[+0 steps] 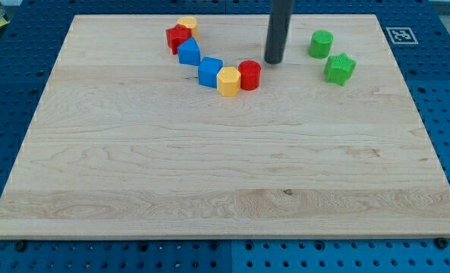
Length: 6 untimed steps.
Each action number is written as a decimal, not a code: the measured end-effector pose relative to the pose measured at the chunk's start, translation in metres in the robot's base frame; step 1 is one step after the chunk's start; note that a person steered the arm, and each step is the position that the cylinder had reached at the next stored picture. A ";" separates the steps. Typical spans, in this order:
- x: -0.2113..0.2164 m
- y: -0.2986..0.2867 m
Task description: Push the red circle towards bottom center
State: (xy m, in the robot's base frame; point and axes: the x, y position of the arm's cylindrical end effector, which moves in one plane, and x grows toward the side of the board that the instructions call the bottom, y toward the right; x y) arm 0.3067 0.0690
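- Camera view: the red circle (249,75) sits in the upper middle of the bench (209,189), touching a yellow block (228,81) at the end of a chain with two blue blocks (209,71) (188,52).
- My tip (274,61) stands just beside the circle, up and to the view's right, seemingly not touching.
- There is no hand, only the rod.
- Step, as I judge: approach. Next, the tip should get above the circle and push toward the view's bottom.
- Two green blocks (321,44) (339,68) lie well clear.

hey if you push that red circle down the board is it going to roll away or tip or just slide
Probably just slide: the red circle looks like a short, squat cylinder standing on its flat end, so rolling or tipping seems unlikely. It touches the yellow block, which may get dragged along. My tip sits up and to its right, so an off-centre push could turn it sideways.
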 end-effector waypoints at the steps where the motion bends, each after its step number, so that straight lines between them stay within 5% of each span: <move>1: 0.019 -0.043; 3: 0.142 0.014; 5: 0.146 0.059; 6: 0.183 0.114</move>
